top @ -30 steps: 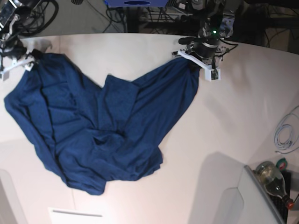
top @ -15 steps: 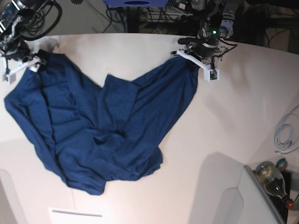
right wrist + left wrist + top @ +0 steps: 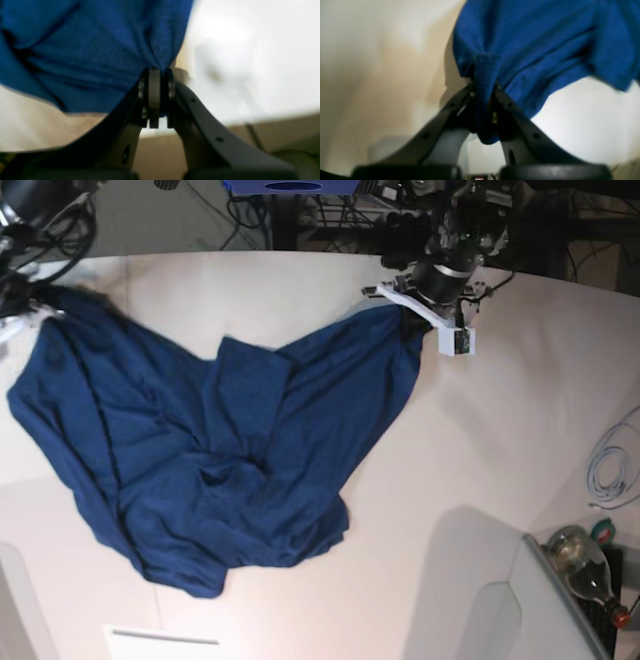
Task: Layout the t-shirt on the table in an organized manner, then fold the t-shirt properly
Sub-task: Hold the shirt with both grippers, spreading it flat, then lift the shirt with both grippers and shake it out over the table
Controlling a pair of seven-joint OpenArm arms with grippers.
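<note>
the t-shirt lies on the table, spread in a rough v shape, with many wrinkles and a bunched part low in the middle. it covers the left and middle of the table in the base view, and its lower edge reaches near the front of the table. two upper corners are raised toward the two arms.

the left gripper is at the far side of the table, on the right of the base view. its jaws are pressed together on a pinch of the t-shirt; in the left wrist view a narrow fold of blue cloth passes between the dark fingers and hangs out a little below them. the cloth fans out from the grip over the pale table.

the right gripper is at the far left corner of the base view, mostly out of that picture. in the right wrist view its jaws are brought together, and the t-shirt gathers into folds exactly at the tips, so the cloth is clamped there. this view is blurred, and the table shows white on the right of the cloth.

at the right edge of the base view there is a white cable on the table, well apart from the t-shirt. a clear bottle lies at the lower right corner.
</note>
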